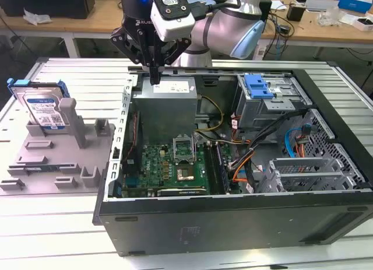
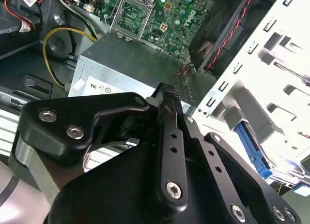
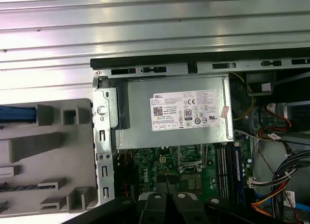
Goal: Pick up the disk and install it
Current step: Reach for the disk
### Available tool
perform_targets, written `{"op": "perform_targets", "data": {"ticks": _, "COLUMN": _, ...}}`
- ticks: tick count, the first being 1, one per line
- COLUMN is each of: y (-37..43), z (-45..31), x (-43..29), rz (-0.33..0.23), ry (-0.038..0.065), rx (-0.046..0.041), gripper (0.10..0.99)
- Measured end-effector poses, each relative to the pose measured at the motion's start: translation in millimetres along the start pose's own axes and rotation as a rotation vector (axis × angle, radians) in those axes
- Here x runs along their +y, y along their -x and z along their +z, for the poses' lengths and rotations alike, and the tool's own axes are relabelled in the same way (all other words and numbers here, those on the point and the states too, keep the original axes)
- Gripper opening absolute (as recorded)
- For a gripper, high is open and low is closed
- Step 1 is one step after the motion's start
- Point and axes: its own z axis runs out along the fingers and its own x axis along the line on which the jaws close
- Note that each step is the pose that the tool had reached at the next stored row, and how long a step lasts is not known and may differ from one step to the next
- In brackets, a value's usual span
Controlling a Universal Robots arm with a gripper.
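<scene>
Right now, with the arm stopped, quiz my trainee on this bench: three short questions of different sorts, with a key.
1. True or false: the gripper holds the disk.
2. Which part of the open computer case is the gripper nearest to? A the power supply; B the expansion slots; C the orange cables.
3. Fill in: the disk stands on edge in a grey fixture, ____ the computer case.

Key: 1 false, the gripper is shut and holds nothing; 2 A; 3 outside, on the exterior view's left.
</scene>
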Motion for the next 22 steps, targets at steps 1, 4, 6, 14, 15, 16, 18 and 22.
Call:
{"op": "perform_targets", "data": {"ticks": 1, "y": 0.0, "z": 0.0, "x": 0.0, "rz": 0.0, "ry": 0.0, "rx": 0.0, "gripper": 0.106}}
{"op": "perform_targets", "data": {"ticks": 4, "y": 0.0, "z": 0.0, "x": 0.0, "rz": 0.0, "ry": 0.0, "rx": 0.0, "gripper": 0.106}}
{"op": "perform_targets", "data": {"ticks": 6, "y": -1.1, "z": 0.0, "x": 0.3, "rz": 0.0, "ry": 0.0, "rx": 0.0, "gripper": 0.106}}
{"op": "perform_targets", "data": {"ticks": 14, "y": -55.3, "z": 1.0, "x": 27.6, "rz": -0.001, "ry": 0.0, "rx": 0.0003, "gripper": 0.106}}
{"op": "perform_targets", "data": {"ticks": 15, "y": -61.1, "z": 1.2, "x": 28.4, "rz": -0.001, "ry": 0.0, "rx": 0.0003, "gripper": 0.106}}
{"op": "perform_targets", "data": {"ticks": 16, "y": -66.0, "z": 1.3, "x": 28.9, "rz": -0.001, "ry": 0.0, "rx": 0.0003, "gripper": 0.106}}
{"op": "perform_targets", "data": {"ticks": 18, "y": -76.5, "z": 1.5, "x": 29.5, "rz": -0.001, "ry": 0.0, "rx": 0.0004, "gripper": 0.106}}
{"op": "perform_targets", "data": {"ticks": 22, "y": -104.6, "z": 2.0, "x": 31.8, "rz": -0.001, "ry": 0.0, "rx": 0.0007, "gripper": 0.106}}
